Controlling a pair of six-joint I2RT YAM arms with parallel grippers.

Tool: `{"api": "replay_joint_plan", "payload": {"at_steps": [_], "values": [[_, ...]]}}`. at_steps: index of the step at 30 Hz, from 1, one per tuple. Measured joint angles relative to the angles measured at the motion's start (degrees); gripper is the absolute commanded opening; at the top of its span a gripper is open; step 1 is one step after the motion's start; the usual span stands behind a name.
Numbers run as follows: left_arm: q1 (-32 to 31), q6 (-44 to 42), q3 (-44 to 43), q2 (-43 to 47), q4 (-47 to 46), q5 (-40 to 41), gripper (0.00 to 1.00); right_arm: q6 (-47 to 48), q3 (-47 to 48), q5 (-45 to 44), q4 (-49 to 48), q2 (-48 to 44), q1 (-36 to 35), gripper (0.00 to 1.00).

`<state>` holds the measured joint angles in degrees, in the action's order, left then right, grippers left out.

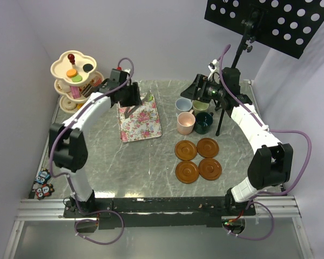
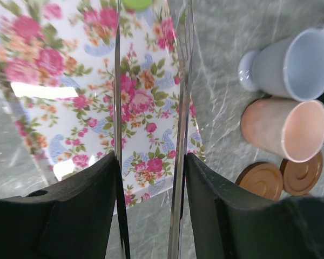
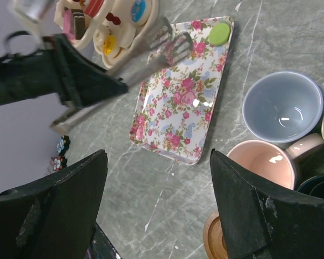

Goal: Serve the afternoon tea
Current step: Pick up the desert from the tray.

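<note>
My left gripper (image 1: 130, 100) (image 2: 151, 162) is shut on the metal tongs (image 2: 178, 81), one finger pressing each tong arm, above the floral tray (image 1: 140, 123). The tong tips (image 3: 171, 46) are apart and hold nothing. They are a little short of a green macaron (image 3: 219, 33) (image 1: 149, 97) lying at the tray's far corner. The cream three-tier stand (image 1: 75, 75) at the back left carries several small cakes. Light blue (image 1: 183, 104), light green (image 1: 200, 106), pink (image 1: 186, 123) and dark green (image 1: 203, 122) mugs stand clustered. My right gripper (image 1: 204, 89) (image 3: 158, 154) hangs open and empty behind them.
Several round brown saucers (image 1: 197, 159) lie in a square in front of the mugs. A black stand pole (image 1: 221, 116) rises right of the mugs. Small toys (image 1: 42, 183) lie at the table's left edge.
</note>
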<state>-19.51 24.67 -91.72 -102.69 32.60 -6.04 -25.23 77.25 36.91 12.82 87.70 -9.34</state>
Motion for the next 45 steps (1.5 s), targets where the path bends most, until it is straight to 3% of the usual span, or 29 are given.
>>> {"api": "replay_joint_plan", "payload": {"at_steps": [4,30,45], "values": [[-0.04,0.00,-0.66,-4.98,0.90,-2.36,0.55,0.35,0.04,-0.24,0.15,0.00,0.02,0.83],[-0.02,0.26,-0.68,-13.11,-2.58,-2.56,0.51,0.44,1.64,-0.28,0.48,0.20,0.04,0.83],[0.00,0.24,-6.86,-19.58,-3.23,-2.19,0.49,0.44,1.64,-0.28,0.55,0.52,0.37,0.83]]}}
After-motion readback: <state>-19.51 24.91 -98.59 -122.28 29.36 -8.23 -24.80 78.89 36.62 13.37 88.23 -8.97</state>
